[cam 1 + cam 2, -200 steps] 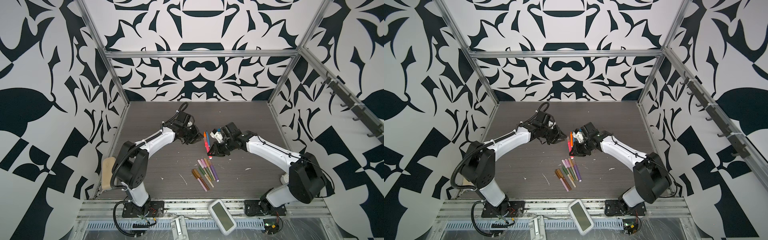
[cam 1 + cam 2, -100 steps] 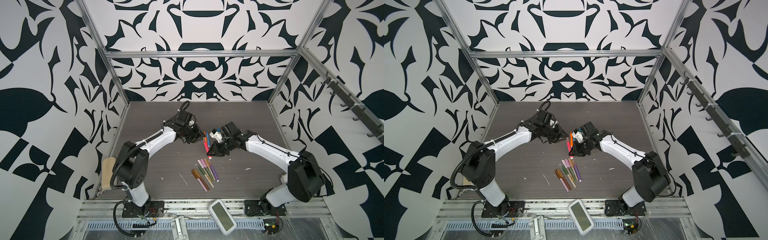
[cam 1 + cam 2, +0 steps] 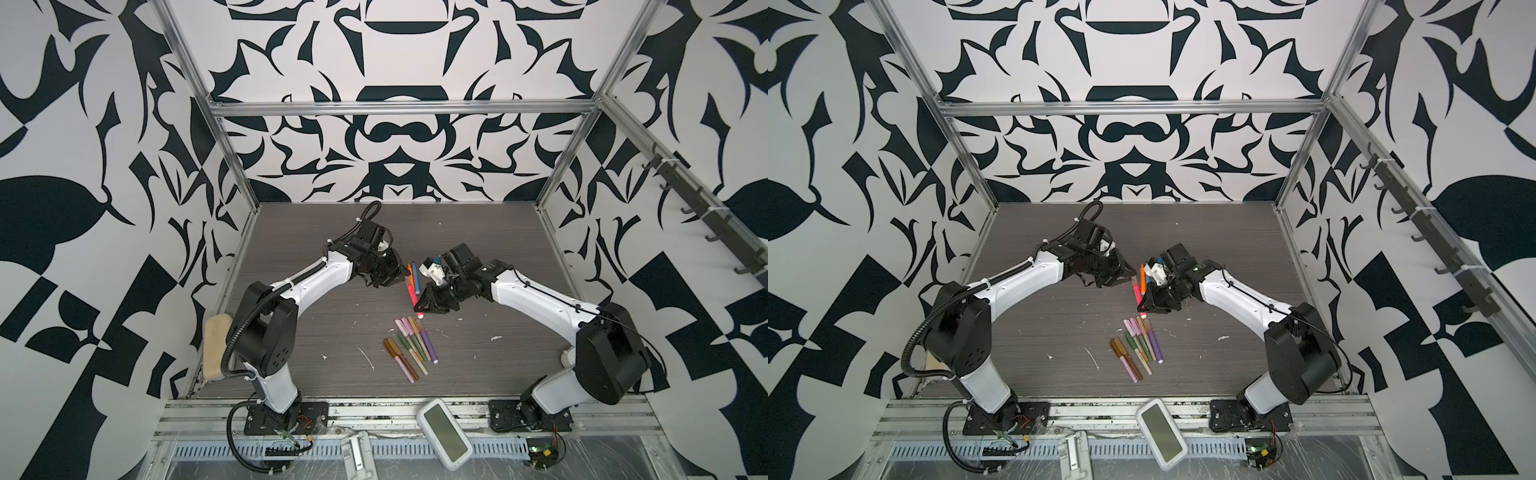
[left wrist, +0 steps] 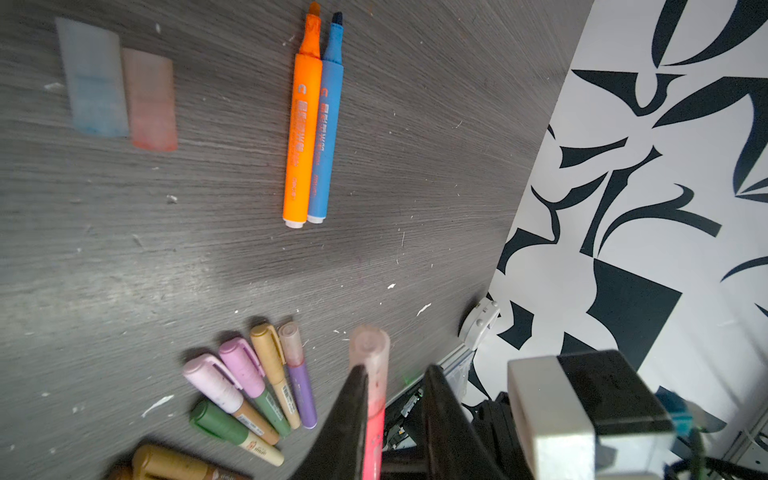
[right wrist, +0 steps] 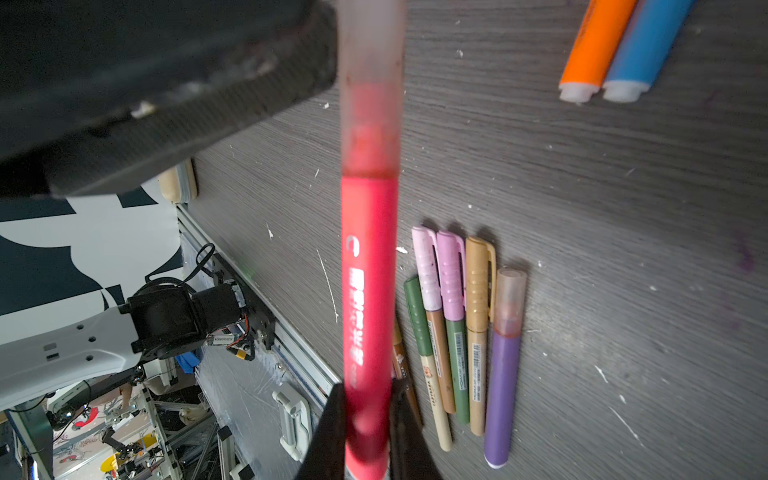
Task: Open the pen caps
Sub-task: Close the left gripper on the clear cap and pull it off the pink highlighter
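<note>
Right gripper (image 5: pixel 368 397) is closed on the lower barrel of the pink highlighter (image 5: pixel 368 270), holding it clear of the table (image 4: pixel 415 174) with the capped end pointing towards the other arm. Gripping low on the barrel leaves the whole translucent pink cap (image 5: pixel 370 83) free to be taken. Left gripper (image 4: pixel 395 370) has its jaws either side of that cap. One finger lies against it, but the left wrist view shows a gap between the cap and the other finger, so whether it is really pinching the cap cannot be told. The cap sits fully seated against the barrel, so the pull-off appears not yet done. The likely plan is that one arm anchors the pen while the other draws the cap straight off along its axis. On the table between the two arms lie the orange highlighter (image 4: pixel 301 137) and the blue highlighter (image 4: pixel 328 137), touching side by side with bare tips. Well apart from them are two loose caps (image 4: pixel 93 79), also side by side, which suggests that opened pens and their caps are parked in separate spots. Nearer the front edge a fanned bunch of capped markers (image 5: pixel 453 316) lies with caps on, seemingly within reach of either arm. A white handheld device (image 3: pixel 444 432) rests on the front rail, outside the work.
</note>
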`<state>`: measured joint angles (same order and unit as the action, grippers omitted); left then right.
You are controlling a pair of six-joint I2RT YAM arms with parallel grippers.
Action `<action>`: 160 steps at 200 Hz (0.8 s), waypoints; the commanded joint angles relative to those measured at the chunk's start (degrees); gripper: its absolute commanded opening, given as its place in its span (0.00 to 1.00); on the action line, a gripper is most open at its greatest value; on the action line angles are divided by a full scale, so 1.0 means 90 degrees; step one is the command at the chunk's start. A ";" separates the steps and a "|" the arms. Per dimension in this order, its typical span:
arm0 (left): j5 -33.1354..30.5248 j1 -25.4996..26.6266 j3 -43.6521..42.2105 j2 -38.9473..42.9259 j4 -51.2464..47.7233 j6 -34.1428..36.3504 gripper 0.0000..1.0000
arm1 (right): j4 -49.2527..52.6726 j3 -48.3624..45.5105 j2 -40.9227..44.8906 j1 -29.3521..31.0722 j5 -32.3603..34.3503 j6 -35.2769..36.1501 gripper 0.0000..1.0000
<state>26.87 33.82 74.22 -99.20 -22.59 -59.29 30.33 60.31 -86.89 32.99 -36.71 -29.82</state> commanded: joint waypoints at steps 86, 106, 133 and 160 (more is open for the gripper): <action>-0.0328 0.0060 0.0600 -0.0316 -0.1123 0.0713 0.27 | -0.0129 0.0154 0.0223 0.0009 -0.0052 0.0003 0.00; -0.0321 0.0070 0.0620 -0.0353 -0.1122 0.0724 0.27 | -0.0230 0.0144 0.0211 0.0007 -0.0182 -0.0045 0.00; -0.0330 0.0082 0.0640 -0.0408 -0.1123 0.0727 0.27 | -0.0356 0.0134 0.0189 0.0009 -0.0347 -0.0121 0.00; -0.0309 0.0089 0.0679 -0.0448 -0.1118 0.0723 0.27 | -0.0468 0.0096 0.0172 0.0010 -0.0524 -0.0162 0.00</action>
<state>24.62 34.17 78.70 -102.04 -30.68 -53.49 28.73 60.31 -86.61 32.99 -38.54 -30.76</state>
